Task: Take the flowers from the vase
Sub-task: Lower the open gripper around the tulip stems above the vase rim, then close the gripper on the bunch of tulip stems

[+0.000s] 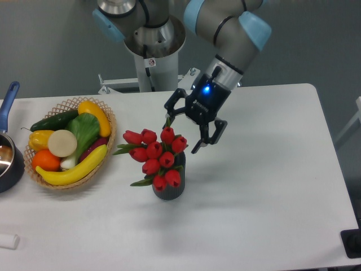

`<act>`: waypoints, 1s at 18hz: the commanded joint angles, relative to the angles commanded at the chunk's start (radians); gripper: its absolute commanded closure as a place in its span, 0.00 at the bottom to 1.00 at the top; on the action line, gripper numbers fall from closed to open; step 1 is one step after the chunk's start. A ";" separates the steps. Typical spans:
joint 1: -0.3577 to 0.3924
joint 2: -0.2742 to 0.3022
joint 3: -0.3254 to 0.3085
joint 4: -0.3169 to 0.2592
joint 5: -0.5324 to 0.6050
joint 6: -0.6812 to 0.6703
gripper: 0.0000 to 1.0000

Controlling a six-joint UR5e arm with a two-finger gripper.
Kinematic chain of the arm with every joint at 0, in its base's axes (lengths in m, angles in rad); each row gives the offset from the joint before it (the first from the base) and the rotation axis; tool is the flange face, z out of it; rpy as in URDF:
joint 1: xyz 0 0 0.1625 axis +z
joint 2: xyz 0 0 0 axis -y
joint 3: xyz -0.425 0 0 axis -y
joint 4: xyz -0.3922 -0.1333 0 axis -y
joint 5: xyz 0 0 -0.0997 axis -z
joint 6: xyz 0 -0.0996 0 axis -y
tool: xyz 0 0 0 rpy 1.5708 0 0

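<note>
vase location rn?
The vase stands near the table's middle, right of the wicker basket, holding the flowers; the open gripper is just above and behind it.

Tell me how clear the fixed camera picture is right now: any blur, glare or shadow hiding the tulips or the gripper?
Fixed camera: even, soft light, no glare on the white table; gripper open and slightly soft-edged, its blue light glowing; red tulips sharp in the dark vase; only faint shadows, hiding nothing.
</note>
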 joint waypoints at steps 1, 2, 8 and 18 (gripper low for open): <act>-0.006 -0.002 0.000 0.009 -0.003 0.000 0.00; -0.008 -0.005 0.000 0.021 -0.003 0.000 0.00; -0.046 -0.066 0.012 0.116 -0.011 -0.006 0.00; -0.066 -0.087 0.029 0.137 -0.028 -0.011 0.00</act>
